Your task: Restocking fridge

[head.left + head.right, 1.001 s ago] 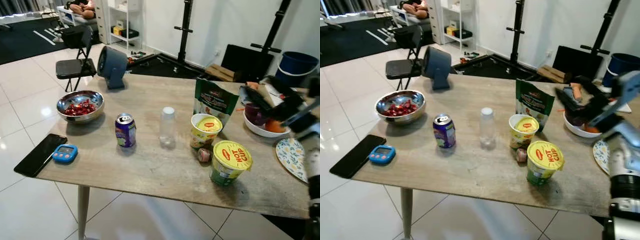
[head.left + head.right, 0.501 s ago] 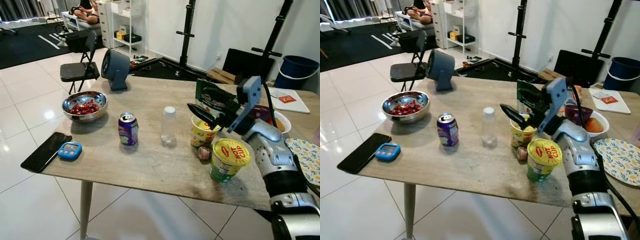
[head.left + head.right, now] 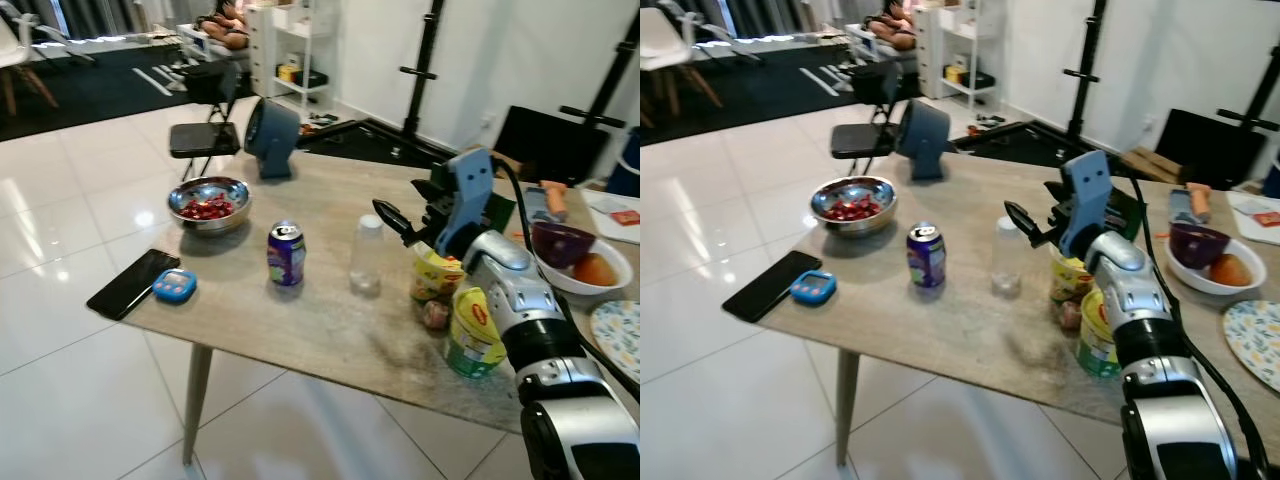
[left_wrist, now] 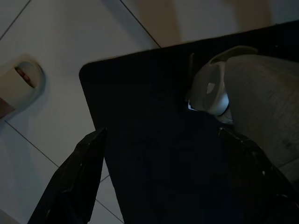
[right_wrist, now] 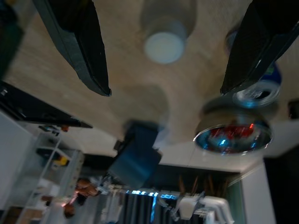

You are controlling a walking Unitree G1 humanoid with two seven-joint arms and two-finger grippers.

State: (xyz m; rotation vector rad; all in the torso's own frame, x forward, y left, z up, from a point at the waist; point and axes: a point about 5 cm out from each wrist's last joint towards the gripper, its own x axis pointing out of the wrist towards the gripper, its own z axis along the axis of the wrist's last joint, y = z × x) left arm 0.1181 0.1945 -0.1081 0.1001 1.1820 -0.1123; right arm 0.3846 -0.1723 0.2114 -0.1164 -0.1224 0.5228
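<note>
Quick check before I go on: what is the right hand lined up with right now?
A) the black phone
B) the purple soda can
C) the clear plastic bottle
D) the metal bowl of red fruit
C. The right hand is open and hangs beside the clear plastic bottle, and in the right wrist view the bottle's white cap sits between the two spread fingers.

Right arm (image 3: 530,330): silver, rounded jointed segments, black bands at the joints
Wrist block (image 3: 466,195): blue-grey, boxy
Cable (image 3: 512,215): black, running along the forearm
Right gripper (image 3: 408,212): two long black fingers
Left gripper (image 4: 163,186): black tapered fingers, dim
</note>
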